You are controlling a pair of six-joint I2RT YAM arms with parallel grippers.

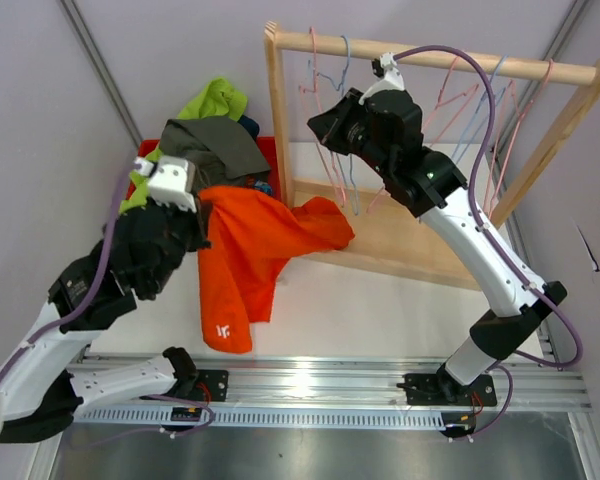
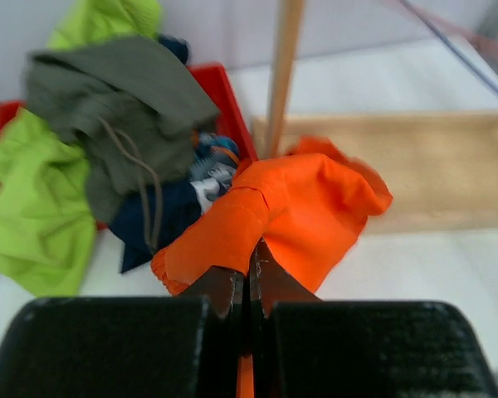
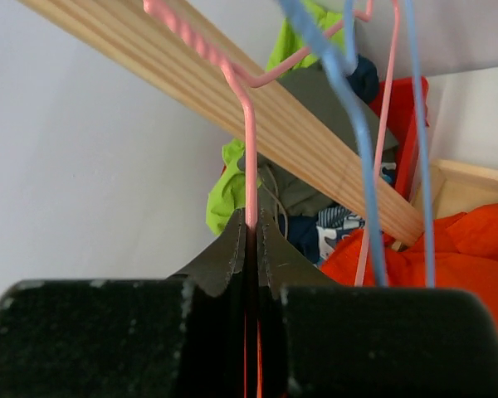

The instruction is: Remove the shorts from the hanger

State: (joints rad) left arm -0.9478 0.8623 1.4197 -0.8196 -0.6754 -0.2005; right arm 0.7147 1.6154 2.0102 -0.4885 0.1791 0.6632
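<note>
Orange shorts (image 1: 250, 250) hang from the left fingers just in front of the wooden rack (image 1: 280, 120), one corner reaching over its base board, and they look free of any hanger. Beyond them the grey pair (image 1: 215, 145), lime green pair (image 1: 220, 100), navy pair (image 2: 162, 220) and printed pair (image 2: 212, 172) sit heaped in the red bin (image 1: 270, 163). The orange cloth looks light, limp and a bit slick, so I'd expect it to trail and snag; a hem fold seems the place to pinch. The left fingers (image 2: 224, 286) are clamped on an orange fold, and the right fingers (image 3: 232, 257) are closed on the pink hanger (image 3: 251, 149).
</note>
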